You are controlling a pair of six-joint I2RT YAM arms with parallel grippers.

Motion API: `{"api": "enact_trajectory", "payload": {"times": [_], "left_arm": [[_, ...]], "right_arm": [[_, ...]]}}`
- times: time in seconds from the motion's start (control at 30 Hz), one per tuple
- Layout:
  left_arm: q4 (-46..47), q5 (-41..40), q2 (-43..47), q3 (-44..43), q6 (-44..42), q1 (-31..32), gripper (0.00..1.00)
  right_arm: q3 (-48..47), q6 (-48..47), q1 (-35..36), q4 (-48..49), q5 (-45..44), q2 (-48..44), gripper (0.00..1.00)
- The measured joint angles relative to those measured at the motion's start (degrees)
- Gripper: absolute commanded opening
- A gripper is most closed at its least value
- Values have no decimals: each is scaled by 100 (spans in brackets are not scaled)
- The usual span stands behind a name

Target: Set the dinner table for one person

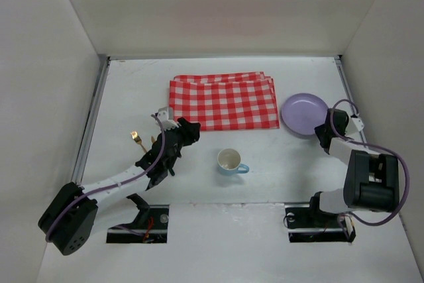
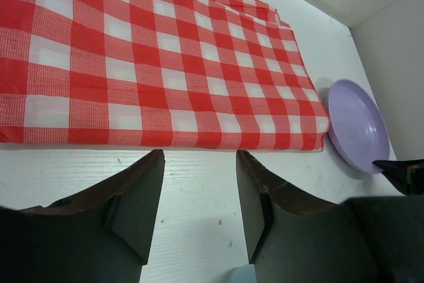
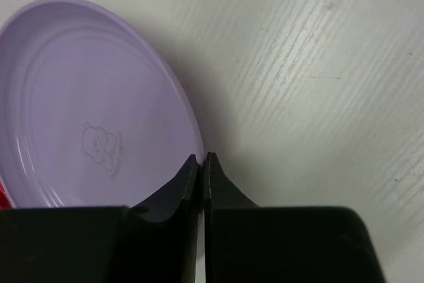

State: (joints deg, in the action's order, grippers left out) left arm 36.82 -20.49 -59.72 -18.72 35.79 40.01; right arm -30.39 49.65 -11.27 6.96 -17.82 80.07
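Observation:
On the white dinner table (image 1: pixel 278 177) a lilac plate (image 1: pixel 303 114) lies at the right, beside a folded red-and-white checked cloth (image 1: pixel 224 101). My right gripper (image 1: pixel 322 130) is shut on the plate's near right rim; in the right wrist view its fingers (image 3: pixel 201 157) pinch the edge of the plate (image 3: pixel 86 97), one inside and one outside. My left gripper (image 1: pixel 189 130) hovers open just in front of the cloth's near edge (image 2: pixel 146 57), with only bare table between its fingers (image 2: pixel 199 157). A light blue cup (image 1: pixel 229 161) stands at centre front. A gold fork (image 1: pixel 137 139) lies left of the left arm.
Metal rails (image 1: pixel 91 124) run along the table's left and right sides, and white walls enclose it. The plate (image 2: pixel 358 124) also shows at the right of the left wrist view, with the right gripper's tip at its edge. The arm bases sit at the near edge.

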Motion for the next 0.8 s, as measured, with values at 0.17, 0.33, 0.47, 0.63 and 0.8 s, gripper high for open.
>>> {"api": "enact_trajectory", "payload": {"times": [0.17,0.33,0.47,0.63,0.8], "left_arm": [[-33,-170,109,72,2,-157,54],[-153,-378,332,107,61,-448,48],[-238,-409,225,107,188,-680,35],[-494,-398,-63,107,334,-887,26],[-612,-391,-129,107,422,-1005,29]], "right_arm": [[114,0,179,-199,-170,-911,4],[-323,-76,1250,-249,-448,-1602,5],[-1259,-170,2398,-262,-304,-929,5],[-2660,-339,3475,-286,164,758,6],[-3600,-496,3729,-564,697,2105,6]]}}
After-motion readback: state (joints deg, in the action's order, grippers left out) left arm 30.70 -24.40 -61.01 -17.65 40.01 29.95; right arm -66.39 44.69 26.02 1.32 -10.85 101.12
